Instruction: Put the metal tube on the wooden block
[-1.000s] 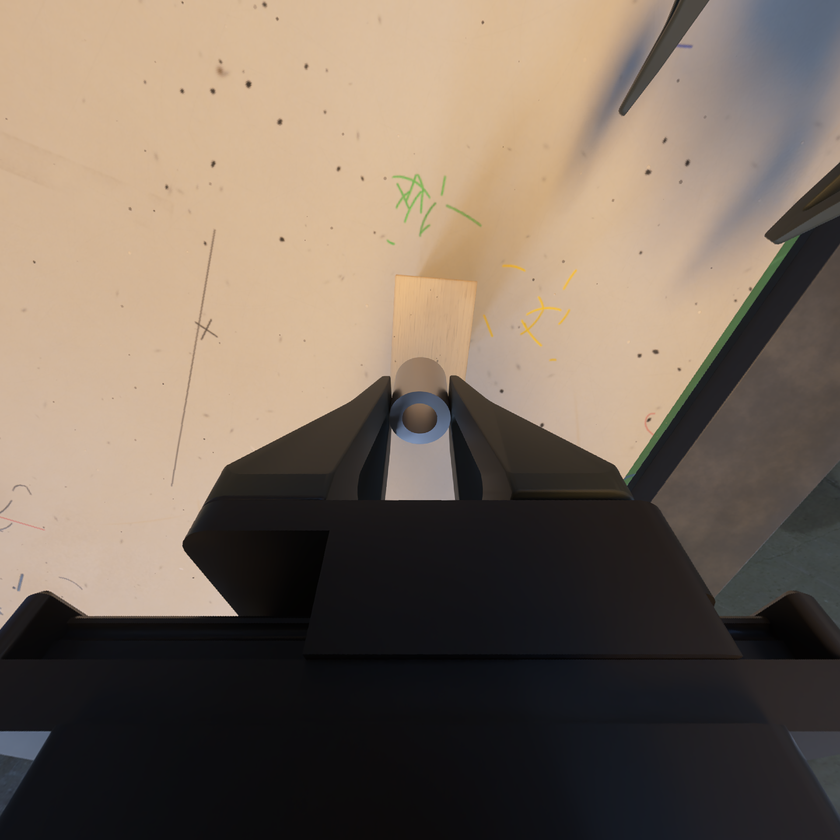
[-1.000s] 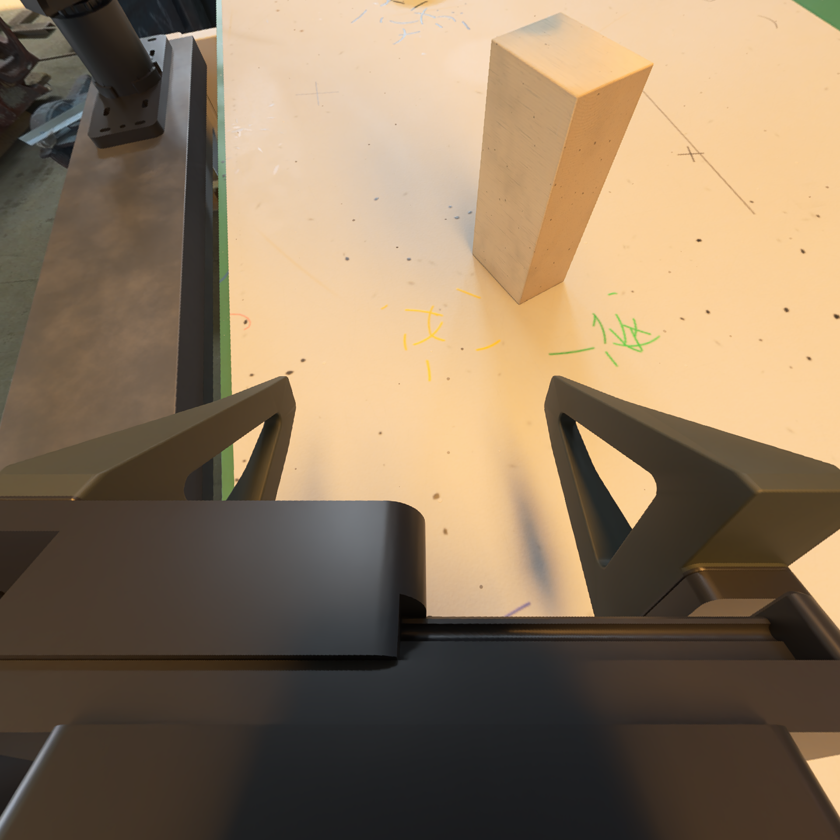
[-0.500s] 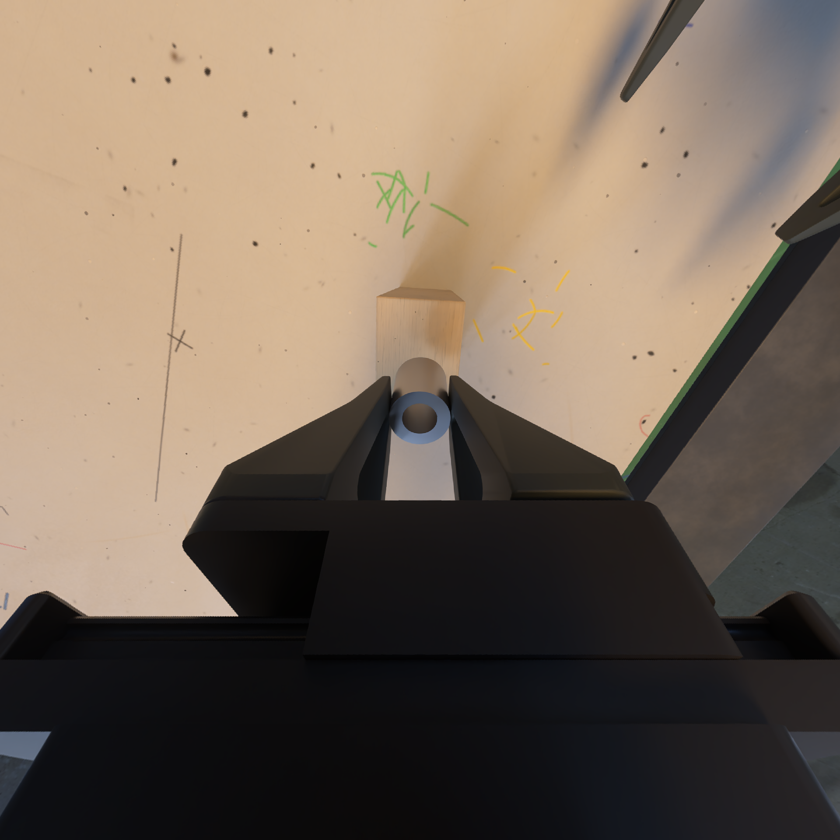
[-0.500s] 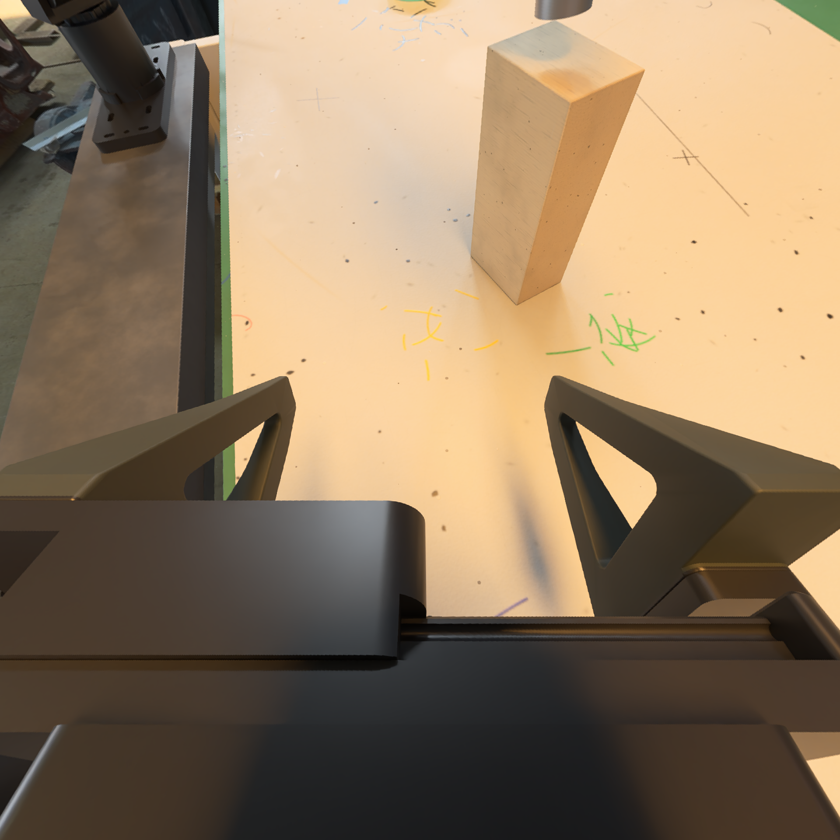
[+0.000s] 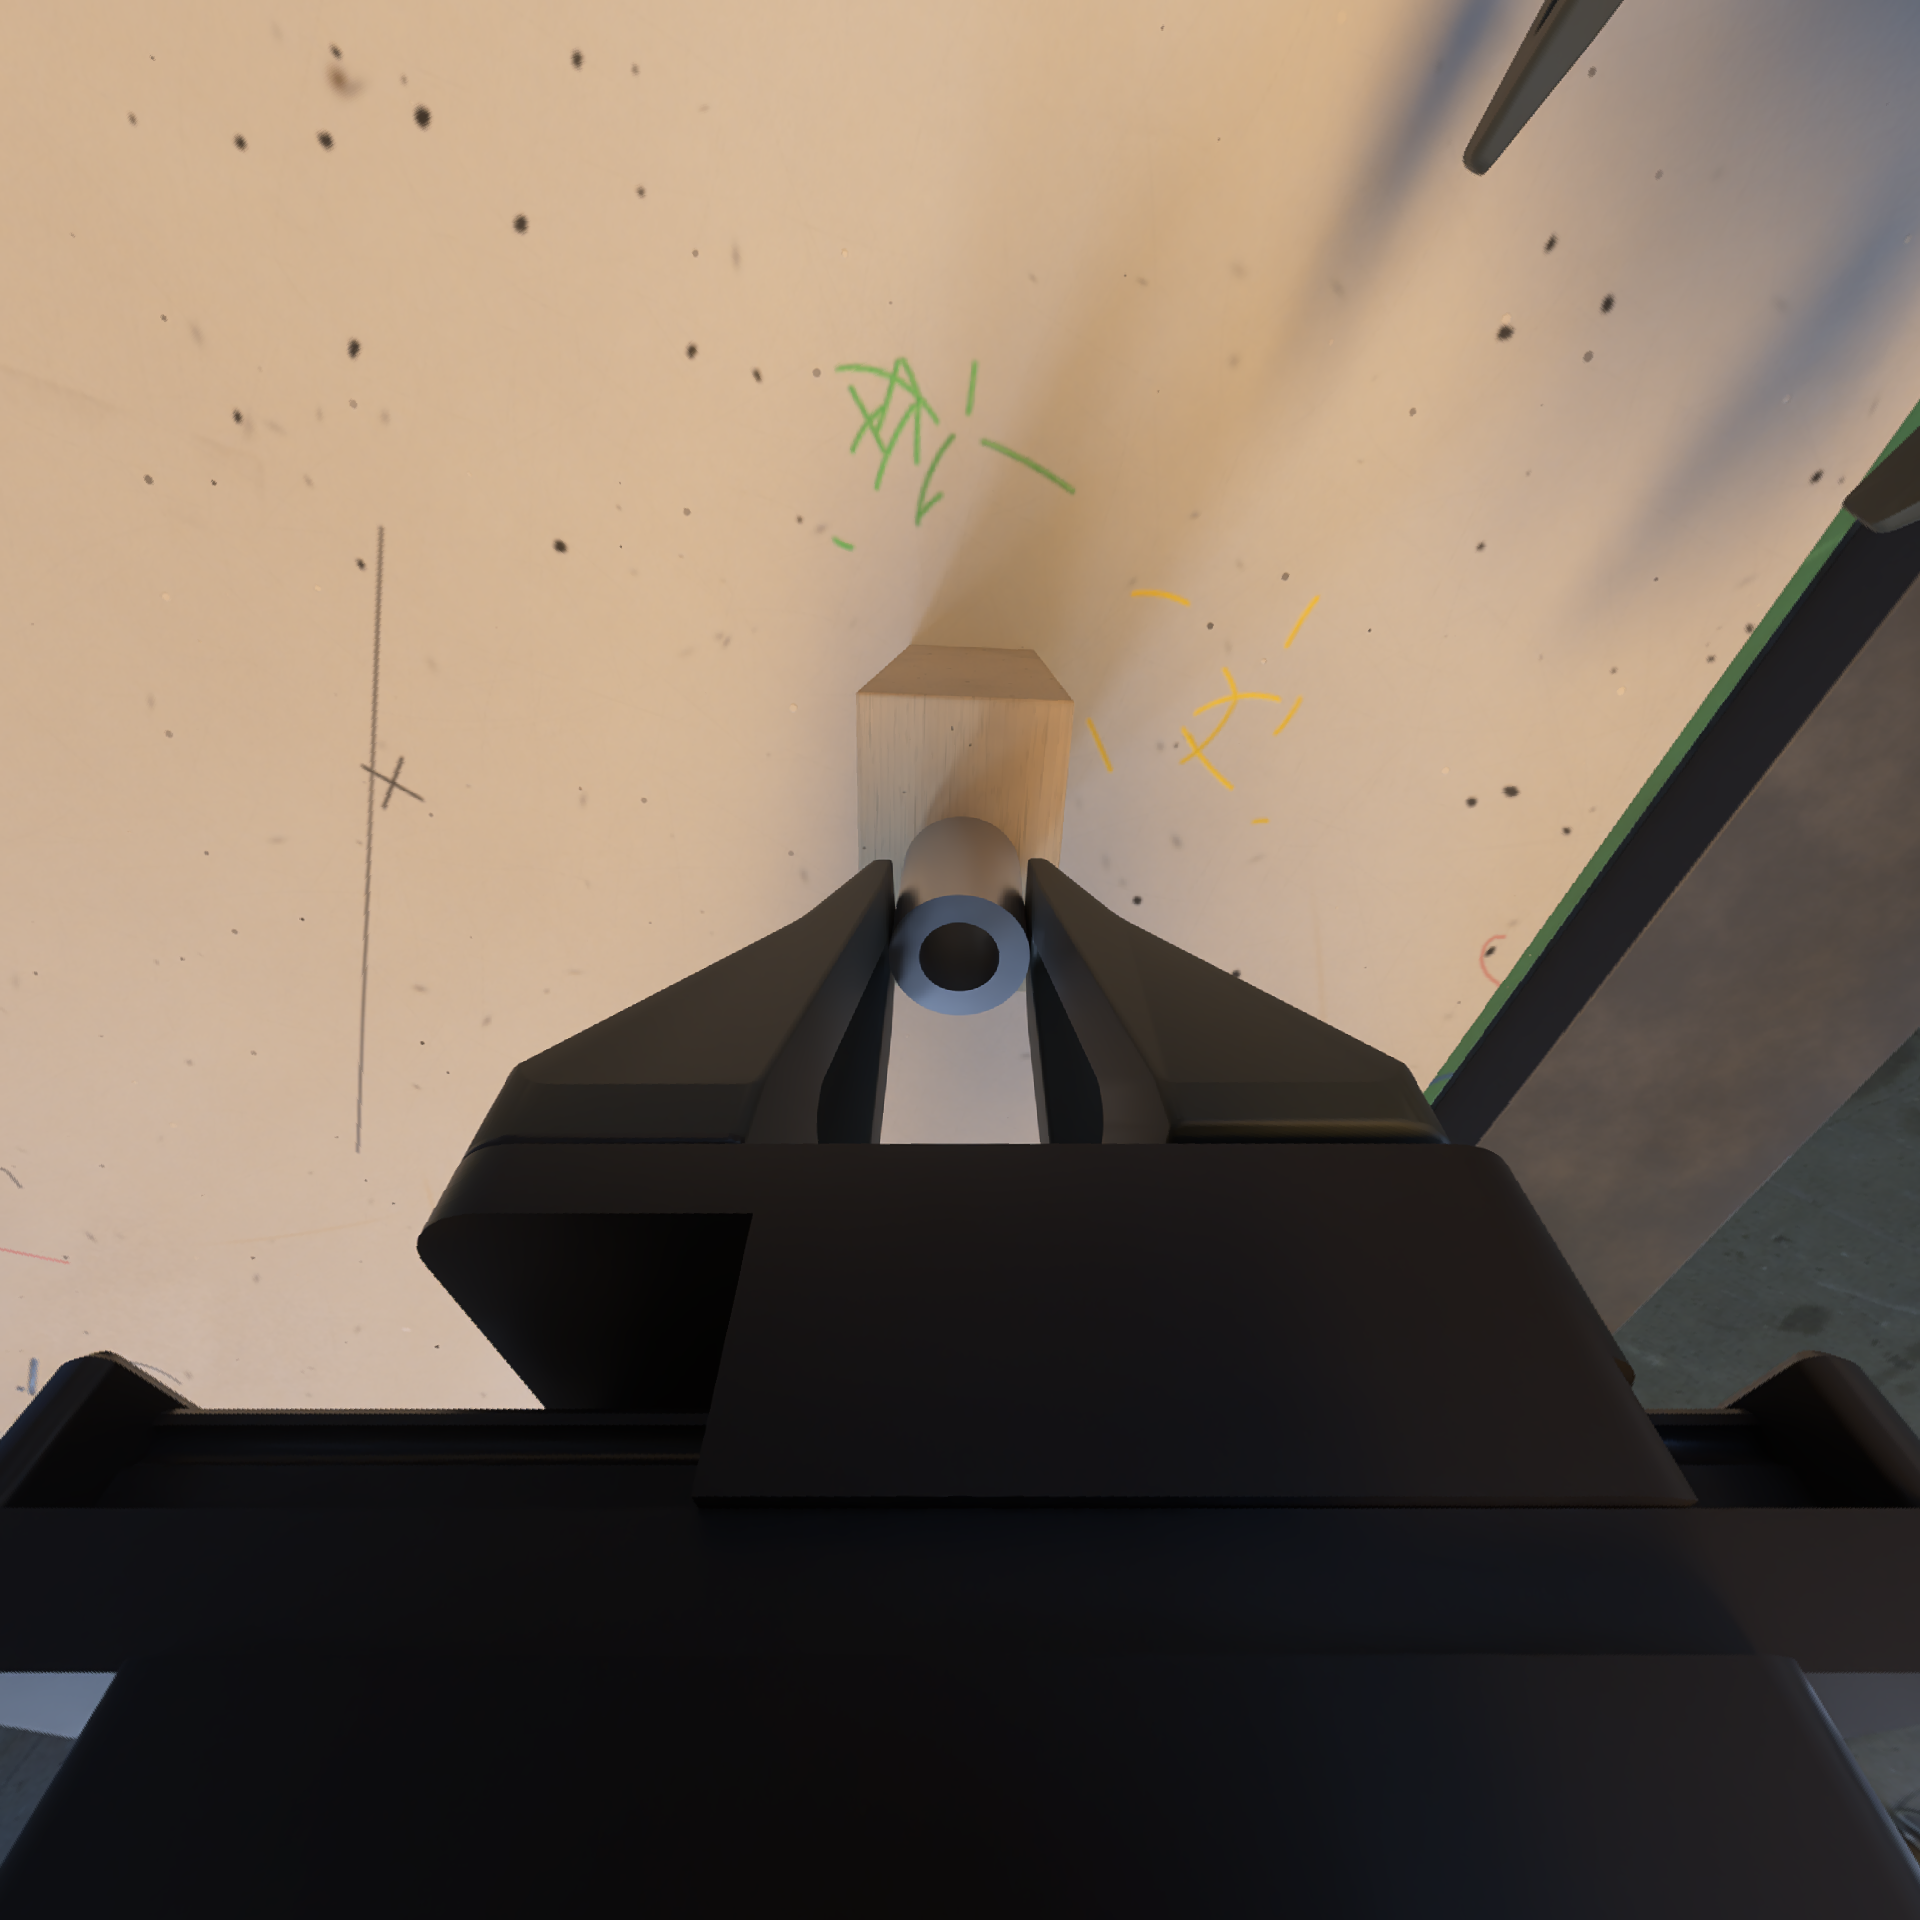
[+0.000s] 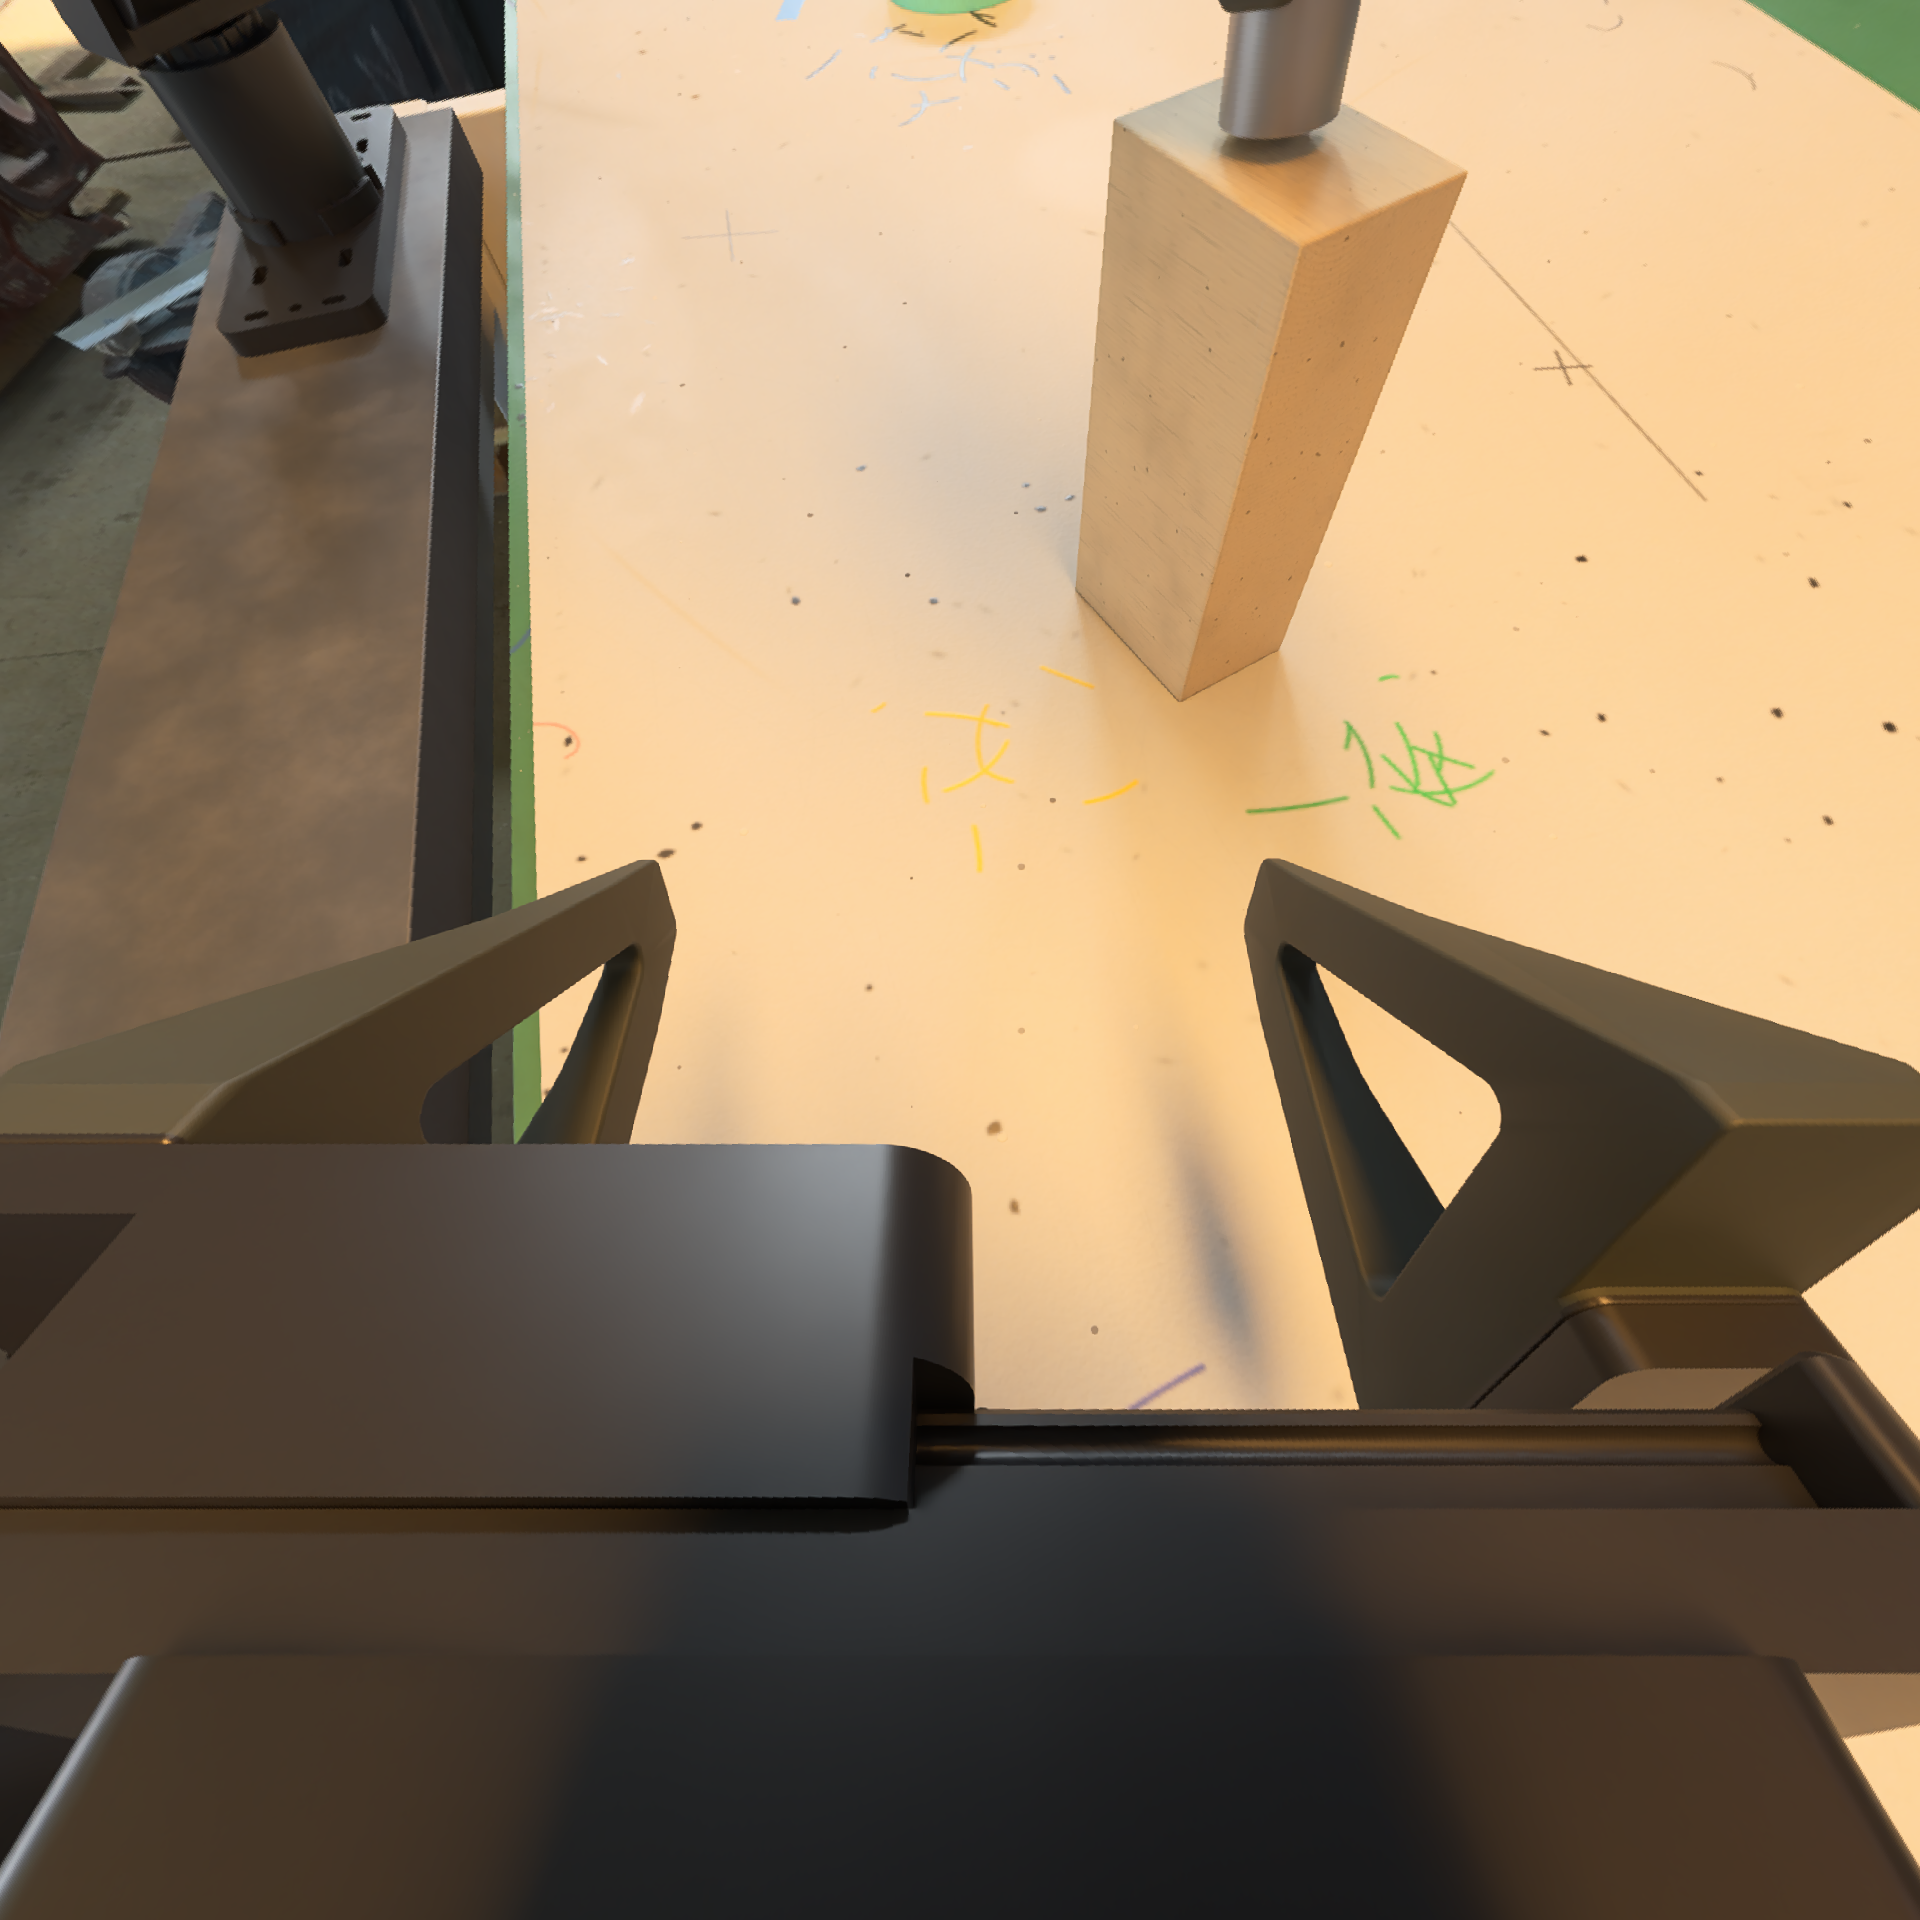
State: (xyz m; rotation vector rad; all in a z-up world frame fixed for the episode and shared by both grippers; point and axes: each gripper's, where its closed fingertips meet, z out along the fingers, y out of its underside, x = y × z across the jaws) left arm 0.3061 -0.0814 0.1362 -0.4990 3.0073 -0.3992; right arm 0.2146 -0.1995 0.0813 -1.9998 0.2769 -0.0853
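Metal tube (image 6: 1280, 78) upright above wooden block (image 6: 1247, 395) standing on table (image 6: 790, 540)

No readable text, label, brand or number anywhere; tabletop (image 6: 790, 540) carries only loose green scribbles (image 5: 914, 436), yellow scribbles (image 5: 1226, 707), thin pencil line with small cross mark (image 5: 392, 779); none forms legible characters.

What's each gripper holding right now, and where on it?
The left gripper is shut on the metal tube, fingers on opposite sides of its wall near the upper end, above the wooden block. The right gripper is open and empty.
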